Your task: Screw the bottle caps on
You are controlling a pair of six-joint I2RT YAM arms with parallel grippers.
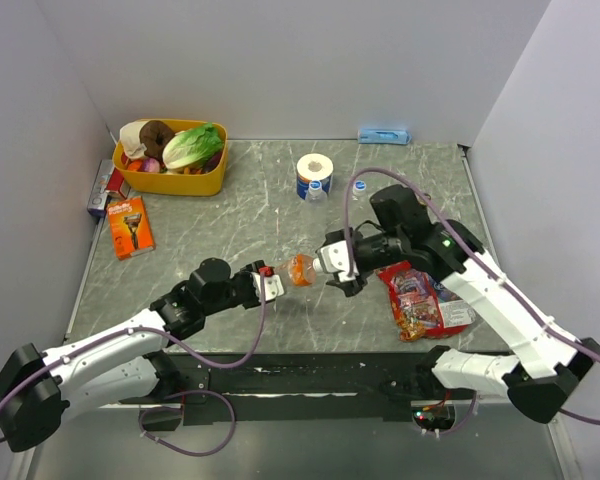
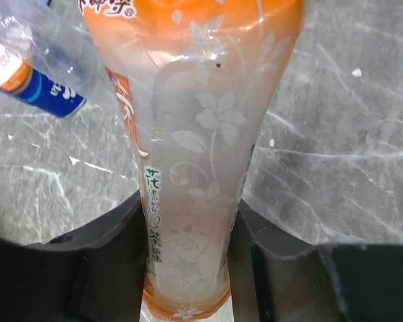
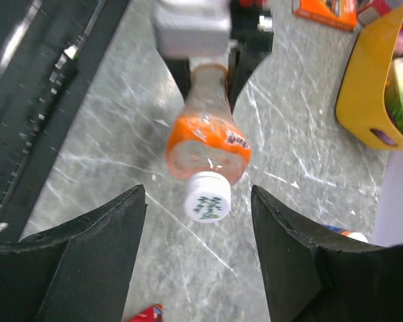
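Gripping (L): left gripper (image 1: pixel 270 283) pinches the orange bottle (image 1: pixel 300 270) near its base, jaws pressed on both sides, centre of top view. Prob. the anchor, so the bottle can't spin w/ the cap.
Bottle pose: held tilted above the table (image 1: pixel 230 210), neck aimed at frame right toward the other arm. That lines the cap up w/ the R wrist for twisting.
R jaws: right gripper (image 1: pixel 337 268) spread, one finger each side of the cap. R wrist view shows a gap on both sides, no contact.
Cap: white cap (image 3: pixel 207 197) sits on the neck, centre of R wrist view. How far threaded: can't tell.
Step (guess): lining up to grab the cap. Needs to close square on it, then turn.
Other bottles: small clear bottle (image 1: pixel 316 191) touching the toilet roll (image 1: pixel 314 168), second small bottle (image 1: pixel 358 189) just right of it. Both upper centre of top view, upright, clear of the arms.
Blue caps (image 1: pixel 358 184): look to be on top. Tightness unreadable.
Risk: thin plastic may squash or slip in the L pinch if R twists hard.
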